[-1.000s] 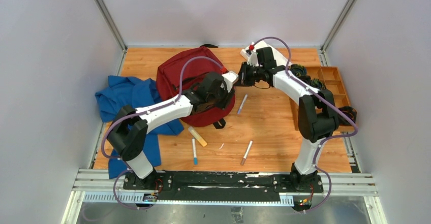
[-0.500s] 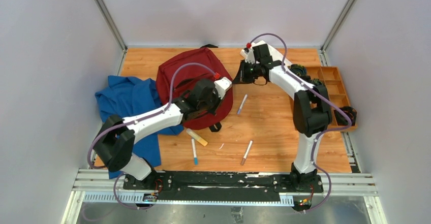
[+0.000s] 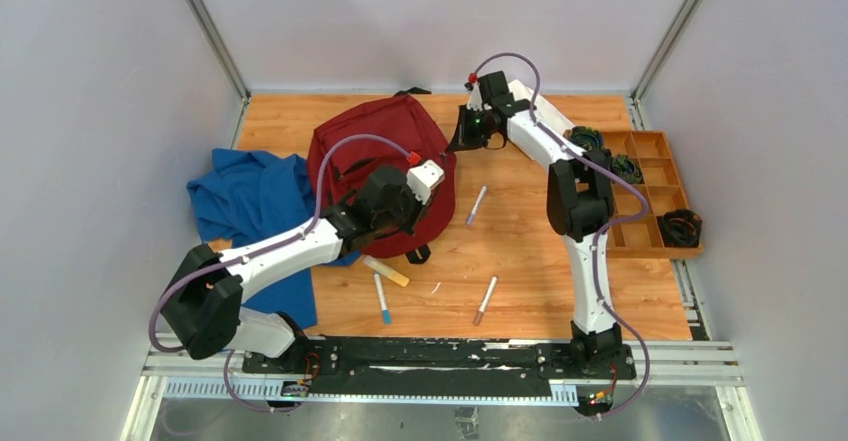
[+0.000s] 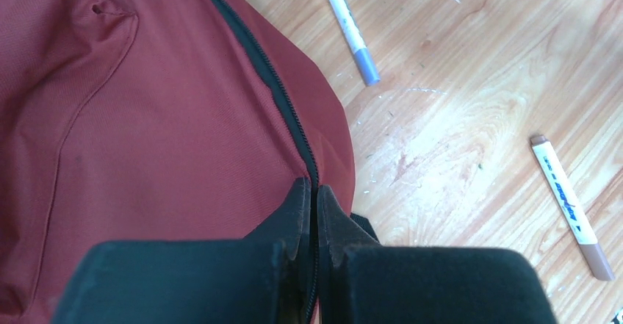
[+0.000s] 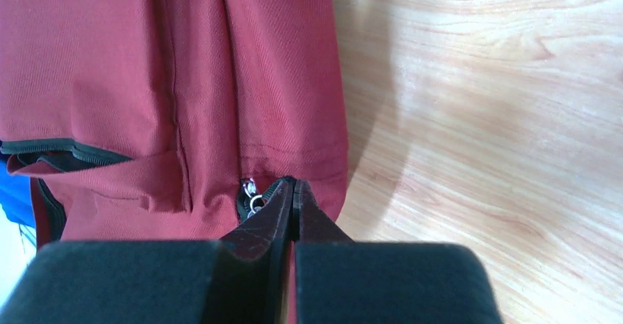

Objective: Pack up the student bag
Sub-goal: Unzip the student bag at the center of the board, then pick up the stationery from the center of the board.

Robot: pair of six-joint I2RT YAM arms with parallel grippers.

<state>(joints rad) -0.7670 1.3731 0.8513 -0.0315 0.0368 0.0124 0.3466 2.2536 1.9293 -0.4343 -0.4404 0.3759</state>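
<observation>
Dark red student bag [image 3: 370,146] lying back-left on the wooden table [image 3: 530,231] beside a blue garment [image 3: 245,196], left gripper [image 4: 309,192] pinching its zipper seam, right gripper [image 5: 292,188] at its zip pull, pale walls [image 3: 440,21] enclosing.

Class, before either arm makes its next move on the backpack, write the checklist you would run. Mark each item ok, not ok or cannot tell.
1. Left gripper shut on the student bag at its zip line: ok.
2. Right gripper shut at the bag's edge: ok.
3. Right gripper holding the zip pull itself: cannot tell; the pull sits right at the fingertips.
4. Zip open enough for packing: not ok; it looks closed ahead of the left gripper.
5. Loose pens clear of both grippers: ok.
6. Blue garment clear of the bag: not ok; it lies against the bag's side.
</observation>
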